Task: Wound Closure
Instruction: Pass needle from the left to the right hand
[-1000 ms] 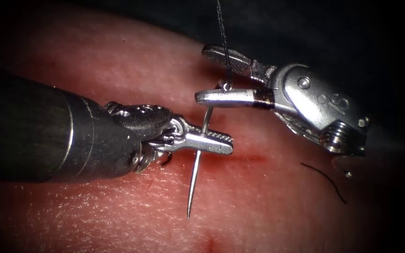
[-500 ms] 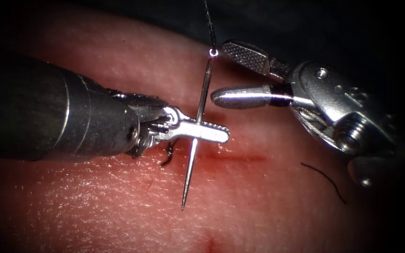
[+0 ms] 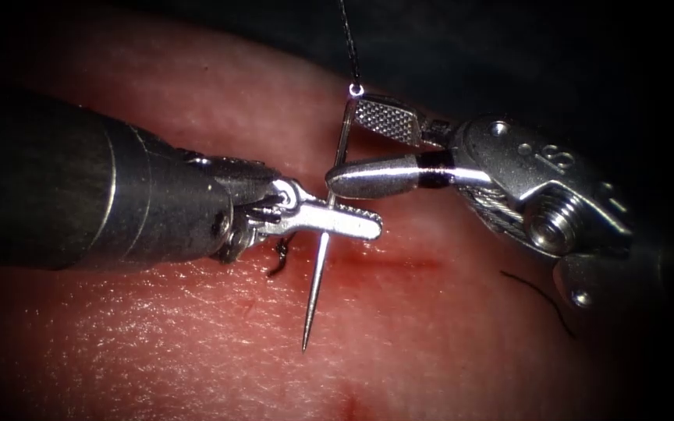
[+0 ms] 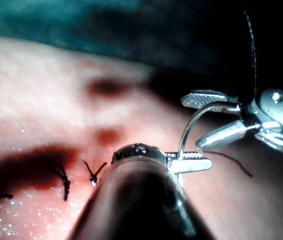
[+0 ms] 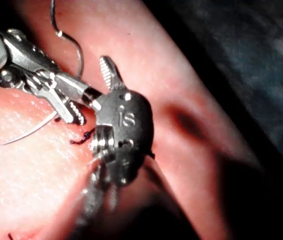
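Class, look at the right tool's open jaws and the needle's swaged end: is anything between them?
Nothing visible. The right tool has its open jaws either side of the needle near its thread end; the left tool holds it mid-curve, above the tissue.

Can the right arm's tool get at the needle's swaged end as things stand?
Probably yes. The right tool has its jaws open on either side of the needle near its thread end, nothing between. The left tool holds the needle mid-curve, clear of the tissue.
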`<state>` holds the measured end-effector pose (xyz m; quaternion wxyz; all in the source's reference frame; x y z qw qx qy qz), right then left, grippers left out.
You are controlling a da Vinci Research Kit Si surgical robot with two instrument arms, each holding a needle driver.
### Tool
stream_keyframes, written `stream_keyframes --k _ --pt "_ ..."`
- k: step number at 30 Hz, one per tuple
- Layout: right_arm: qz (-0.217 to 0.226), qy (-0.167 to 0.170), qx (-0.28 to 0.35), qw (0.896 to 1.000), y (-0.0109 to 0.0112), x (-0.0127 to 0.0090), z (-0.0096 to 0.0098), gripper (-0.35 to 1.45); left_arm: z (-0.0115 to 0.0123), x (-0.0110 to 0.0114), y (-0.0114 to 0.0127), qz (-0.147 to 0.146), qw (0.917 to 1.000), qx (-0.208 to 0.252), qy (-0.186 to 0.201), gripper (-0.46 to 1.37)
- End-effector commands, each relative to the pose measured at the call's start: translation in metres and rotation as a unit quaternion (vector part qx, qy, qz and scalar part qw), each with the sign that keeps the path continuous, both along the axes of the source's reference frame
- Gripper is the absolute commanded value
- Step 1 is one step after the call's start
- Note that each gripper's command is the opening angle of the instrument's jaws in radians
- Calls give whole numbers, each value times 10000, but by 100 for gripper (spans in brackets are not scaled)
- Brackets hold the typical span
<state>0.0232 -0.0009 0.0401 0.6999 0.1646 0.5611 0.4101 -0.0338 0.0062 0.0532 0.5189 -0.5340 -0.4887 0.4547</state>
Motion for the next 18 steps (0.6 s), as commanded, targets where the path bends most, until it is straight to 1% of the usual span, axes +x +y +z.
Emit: stream_keyframes --k 1,2,3,6,8,18 --pt "44 -10 -5 10000 1 0 0 48 0 0 0 -12 10000 -19 -25 -35" --pt "89 20 10 10000 1 0 0 39 0 -1 0 -22 10000 -17 -15 -35" --pt "102 28 6 9999 1 1 0 36 0 -1 0 -33 10000 -16 -3 -35" --pt "127 41 28 9999 1 3 0 13 0 -1 0 -55 10000 -18 -23 -35" --pt "143 47 24 9999 2 4 1 3 0 -1 0 -77 10000 -18 -21 -35" --pt "221 60 -3 9997 3 15 5 2 0 -2 2 -115 9999 -100 4 -35"
